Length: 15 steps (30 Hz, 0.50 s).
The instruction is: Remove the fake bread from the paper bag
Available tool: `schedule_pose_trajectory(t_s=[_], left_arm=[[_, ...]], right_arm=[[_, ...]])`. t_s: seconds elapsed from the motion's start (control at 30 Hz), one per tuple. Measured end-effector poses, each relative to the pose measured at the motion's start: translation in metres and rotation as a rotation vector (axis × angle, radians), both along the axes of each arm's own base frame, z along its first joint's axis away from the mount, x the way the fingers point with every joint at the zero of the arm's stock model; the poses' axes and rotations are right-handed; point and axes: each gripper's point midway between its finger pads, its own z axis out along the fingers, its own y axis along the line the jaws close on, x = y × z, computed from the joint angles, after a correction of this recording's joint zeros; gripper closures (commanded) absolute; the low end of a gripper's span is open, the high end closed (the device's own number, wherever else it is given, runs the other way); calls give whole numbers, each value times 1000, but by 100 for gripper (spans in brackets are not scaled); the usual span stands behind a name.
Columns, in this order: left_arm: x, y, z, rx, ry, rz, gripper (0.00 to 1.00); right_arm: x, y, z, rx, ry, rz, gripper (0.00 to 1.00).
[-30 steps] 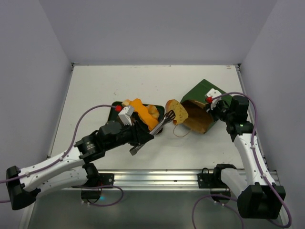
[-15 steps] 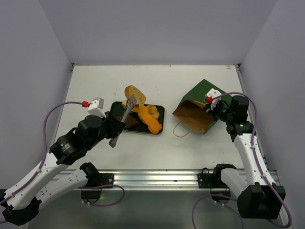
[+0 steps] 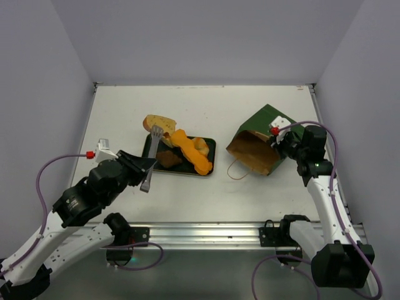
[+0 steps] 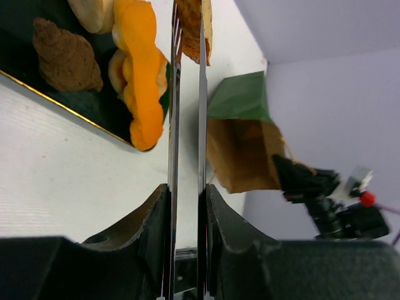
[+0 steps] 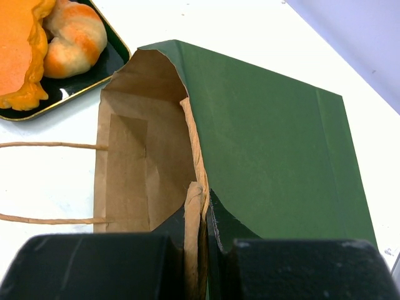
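Left claw [image 4: 185, 192] pinches the tongs [image 4: 186, 100] tight — I should lower the bread slice [image 3: 159, 121] gently onto the tray [image 3: 210, 147], then ease open.

We find no writing, label, brand, number or sign that we can read in any view. The dark green paper bag [image 3: 269, 122] shows only plain green outside and plain brown kraft inside. The dark rectangular tray [image 3: 182, 169] and the grey metal tongs [image 3: 155, 133] carry no legible mark either.
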Motion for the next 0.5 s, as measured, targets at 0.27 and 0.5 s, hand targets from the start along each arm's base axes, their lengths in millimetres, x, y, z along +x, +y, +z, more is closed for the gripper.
schedule_pose_trajectory(t_s=[0.27, 0.5], left_arm=[[1, 8, -6, -206, 82, 155, 100], [6, 13, -16, -290, 142, 263, 100]], right_arm=[[-1, 1, 4, 3, -12, 2, 100], [-3, 2, 7, 7, -22, 5, 100]])
